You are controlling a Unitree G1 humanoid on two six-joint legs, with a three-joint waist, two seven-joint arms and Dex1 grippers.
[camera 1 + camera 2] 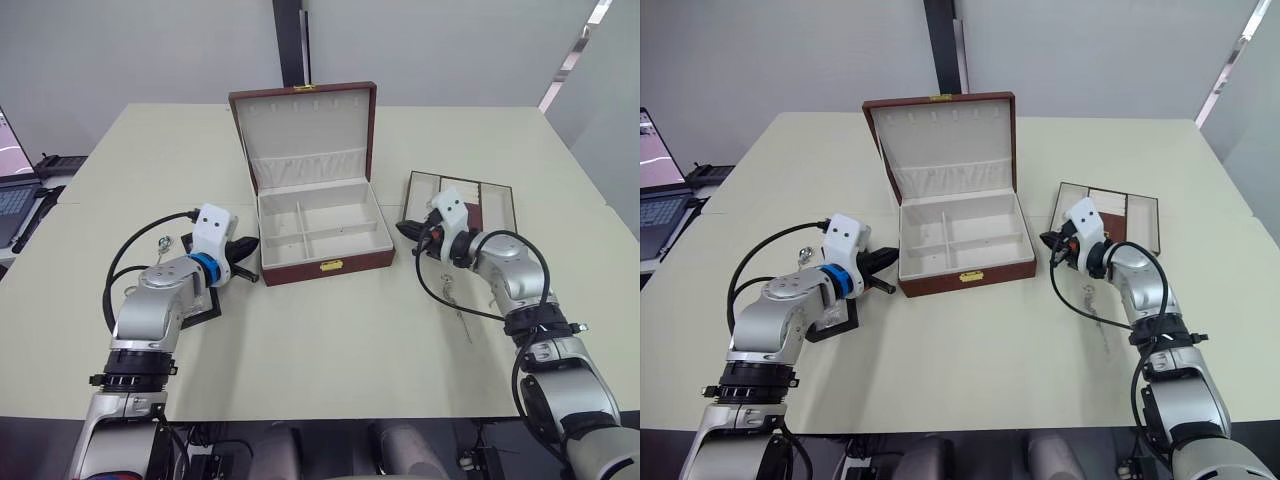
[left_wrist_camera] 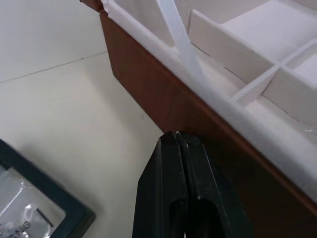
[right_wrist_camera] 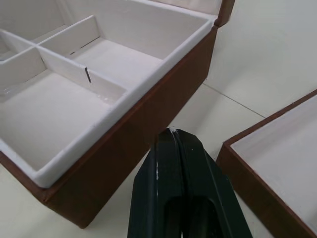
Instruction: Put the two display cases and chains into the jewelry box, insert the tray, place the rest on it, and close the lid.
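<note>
Nothing's loaded yet: jewelry box [image 1: 318,232] sits open and empty mid-table, both my left tool [image 1: 243,250] and right tool [image 1: 408,230] pinched together holding nothing, so next I'd keep both shut and push the box's sides to square it up.

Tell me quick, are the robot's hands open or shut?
Left hand: shut, holding nothing.
Right hand: shut, holding nothing.

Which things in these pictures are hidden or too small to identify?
- Black case: left eye view, mostly hidden by the left arm.
- Chain: left eye view, too small to identify.
- Tray: left eye view, near part hidden by the right hand.
- Laptop: cut off by the edge.
</note>
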